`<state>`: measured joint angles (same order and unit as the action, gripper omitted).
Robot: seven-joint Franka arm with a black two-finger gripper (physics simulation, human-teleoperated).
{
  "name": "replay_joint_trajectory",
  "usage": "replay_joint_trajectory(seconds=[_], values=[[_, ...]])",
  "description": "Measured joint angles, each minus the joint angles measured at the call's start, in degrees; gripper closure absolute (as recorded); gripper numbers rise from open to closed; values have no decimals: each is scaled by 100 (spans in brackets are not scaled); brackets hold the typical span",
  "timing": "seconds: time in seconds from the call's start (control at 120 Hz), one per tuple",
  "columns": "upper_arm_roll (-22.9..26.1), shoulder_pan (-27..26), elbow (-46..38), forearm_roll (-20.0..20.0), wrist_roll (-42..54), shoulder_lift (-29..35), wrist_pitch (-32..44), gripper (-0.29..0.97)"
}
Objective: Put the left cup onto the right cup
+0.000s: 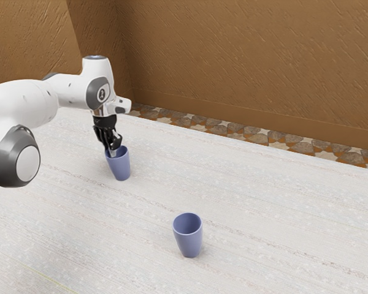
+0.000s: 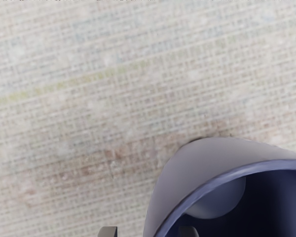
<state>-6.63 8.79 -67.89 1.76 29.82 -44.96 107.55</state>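
Two blue-grey cups stand upright on the pale table. In the exterior view the left cup (image 1: 119, 163) is farther back, and the right cup (image 1: 187, 234) stands nearer the front. My black gripper (image 1: 113, 147) points down at the left cup's rim on the side facing the arm. In the wrist view the left cup (image 2: 197, 168) lies just under the hand. One fingertip (image 2: 107, 231) is outside its wall and the other is inside the mouth. The fingers straddle the wall with a gap, so the gripper is open.
The woven-textured tabletop (image 1: 264, 202) stretches wide around both cups. A brown wall (image 1: 245, 55) with a strip of stone floor (image 1: 282, 138) runs behind the table's far edge.
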Motion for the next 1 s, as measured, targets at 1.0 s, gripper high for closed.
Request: replay_joint_trajectory(seconds=[1.0], values=[[46, -37, 23, -49, -19, 138, -32, 78]])
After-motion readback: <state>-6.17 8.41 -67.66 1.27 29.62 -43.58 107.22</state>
